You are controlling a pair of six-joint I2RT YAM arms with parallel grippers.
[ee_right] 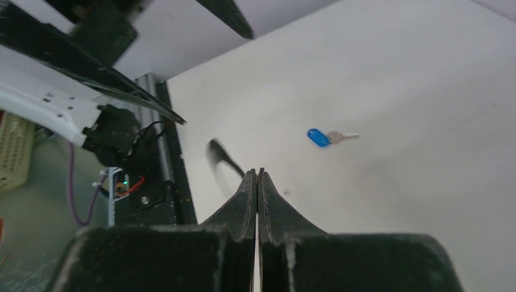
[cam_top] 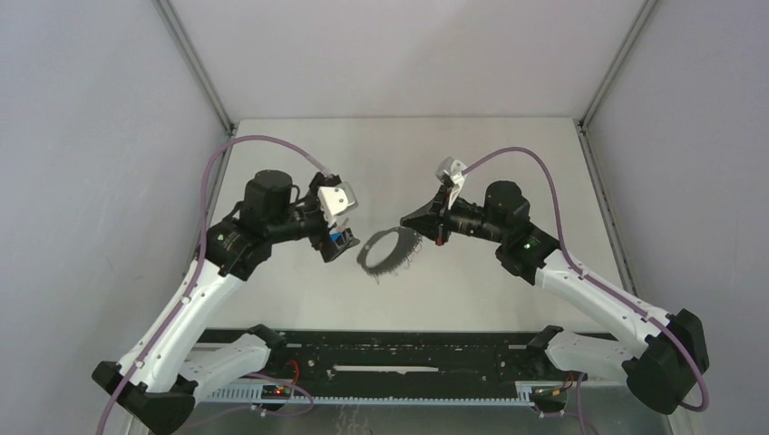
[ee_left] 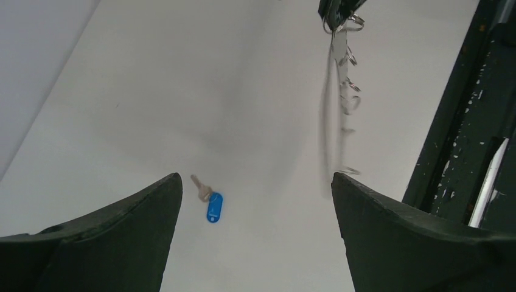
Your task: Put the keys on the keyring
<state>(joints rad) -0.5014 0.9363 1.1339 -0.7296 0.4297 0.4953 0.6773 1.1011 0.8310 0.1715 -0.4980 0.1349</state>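
one key (ee_left: 210, 201) lies loose; right claw (ee_right: 257, 173) pinches one keyring (ee_left: 330, 109); left claw (ee_left: 255, 182) wide.

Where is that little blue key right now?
In the left wrist view the key lies on the table, framed by the open left claw, left of the keyring that the shut right claw holds up.

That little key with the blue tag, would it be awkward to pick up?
Probably. The key lies flat on the smooth table, so it may slide instead of lifting. It looks small and light. Its blue tag seems loosely joined, so it would likely dangle.
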